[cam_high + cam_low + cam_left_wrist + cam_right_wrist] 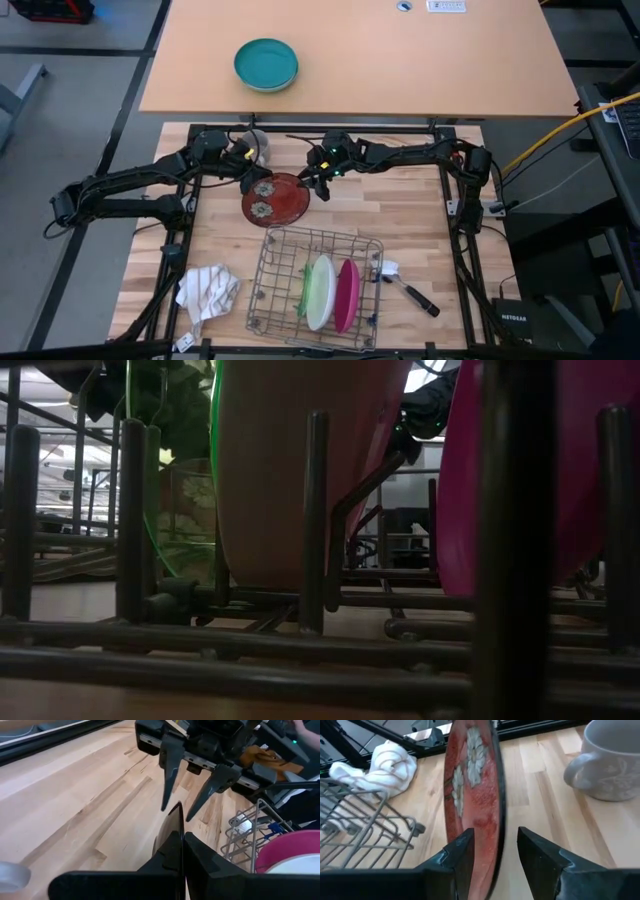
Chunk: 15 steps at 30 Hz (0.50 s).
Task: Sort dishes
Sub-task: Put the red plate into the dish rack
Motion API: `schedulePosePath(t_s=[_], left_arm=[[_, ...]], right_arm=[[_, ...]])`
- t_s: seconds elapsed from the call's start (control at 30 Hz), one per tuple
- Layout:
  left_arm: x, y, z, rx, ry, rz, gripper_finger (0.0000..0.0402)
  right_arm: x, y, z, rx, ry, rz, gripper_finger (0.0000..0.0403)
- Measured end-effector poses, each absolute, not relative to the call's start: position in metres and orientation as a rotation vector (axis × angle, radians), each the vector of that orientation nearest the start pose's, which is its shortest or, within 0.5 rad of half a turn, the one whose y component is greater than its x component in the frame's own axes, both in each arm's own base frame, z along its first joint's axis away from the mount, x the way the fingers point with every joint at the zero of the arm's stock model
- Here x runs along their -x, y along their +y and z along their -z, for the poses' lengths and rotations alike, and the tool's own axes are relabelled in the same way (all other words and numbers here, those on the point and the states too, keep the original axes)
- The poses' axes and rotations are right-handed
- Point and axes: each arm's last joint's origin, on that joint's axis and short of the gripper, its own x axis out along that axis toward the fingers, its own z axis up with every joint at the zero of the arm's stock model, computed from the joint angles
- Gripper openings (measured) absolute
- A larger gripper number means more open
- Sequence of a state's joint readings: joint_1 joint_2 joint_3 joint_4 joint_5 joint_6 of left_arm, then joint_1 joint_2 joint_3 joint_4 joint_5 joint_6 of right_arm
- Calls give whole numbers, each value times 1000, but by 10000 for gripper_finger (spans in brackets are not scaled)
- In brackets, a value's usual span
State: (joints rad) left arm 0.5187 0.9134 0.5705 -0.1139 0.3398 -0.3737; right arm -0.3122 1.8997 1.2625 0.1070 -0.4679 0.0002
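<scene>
My left gripper (pixel 258 179) is clamped on the rim of the dark red plate (pixel 276 199), with both fingers pressed flat against the edge; in the left wrist view the plate (pixel 176 827) shows only as a thin dark blade rising between those fingers. My right gripper (pixel 318 184) stands at the opposite rim with its fingers apart; in the right wrist view the plate edge (pixel 475 795) passes through the gap between them, and I cannot tell whether either finger touches it.

The dark red plate has a speckled red face, a dark rim and two pale flower motifs. It sits over the wooden table (pixel 410 220), between the two grippers and just beside the wire dish rack (pixel 316 288).

The pale green plate (pixel 320 291) and the magenta-pink plate (pixel 346 293) stand on edge side by side in the rack. From the low view, the rack bars (pixel 315 520) cross in front of them.

A grey mug (pixel 611 762) with a faint pale pattern stands near the left gripper. A white cloth (pixel 208 291) lies beside the rack on one side, a dark-handled utensil (pixel 410 290) on the other. A teal bowl (pixel 266 64) rests on the farther tabletop.

Readable writing: "NETGEAR" on a black box (pixel 522 322) beside the table.
</scene>
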Motion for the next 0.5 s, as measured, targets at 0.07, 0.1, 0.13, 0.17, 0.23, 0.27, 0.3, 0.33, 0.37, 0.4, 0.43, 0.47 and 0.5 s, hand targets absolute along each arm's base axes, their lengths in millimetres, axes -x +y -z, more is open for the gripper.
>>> schedulePosePath(t_s=[0.07, 0.1, 0.13, 0.17, 0.23, 0.27, 0.3, 0.33, 0.37, 0.4, 0.43, 0.47, 0.5], left_arm=[[-174, 88, -245, 558, 382, -251, 0], [-174, 87, -244, 558, 385, -250, 0], [-174, 87, -244, 557, 386, -249, 0], [-175, 87, -244, 557, 386, -249, 0], [-175, 86, -244, 558, 387, -246, 0], [-175, 86, -244, 562, 389, -246, 0], [-175, 86, -244, 562, 390, -244, 0], [-175, 85, -244, 561, 390, -242, 0], [-175, 85, -244, 561, 391, -241, 0], [-175, 85, -244, 560, 391, -239, 0], [-176, 84, -244, 560, 391, -237, 0], [-176, 84, -244, 560, 393, -237, 0], [-176, 84, -244, 560, 392, -237, 0]], right_arm=[[-405, -113, -205, -198, 492, -154, 154], [-407, -113, -200, -198, 494, -158, 154], [-409, -111, -196, -200, 500, -164, 154], [-411, -109, -190, -206, 514, -172, 154], [-415, -108, -179, -224, 525, -176, 154], [-417, -106, -175, -233, 526, -179, 154], [-419, -106, -172, -245, 522, -177, 154], [-420, -107, -169, -252, 518, -176, 154], [-421, -107, -166, -259, 519, -178, 154], [-422, -108, -164, -261, 516, -183, 153], [-422, -108, -162, -264, 515, -189, 151], [-422, -108, -160, -267, 517, -195, 147], [-423, -108, -160, -267, 512, -200, 140]])
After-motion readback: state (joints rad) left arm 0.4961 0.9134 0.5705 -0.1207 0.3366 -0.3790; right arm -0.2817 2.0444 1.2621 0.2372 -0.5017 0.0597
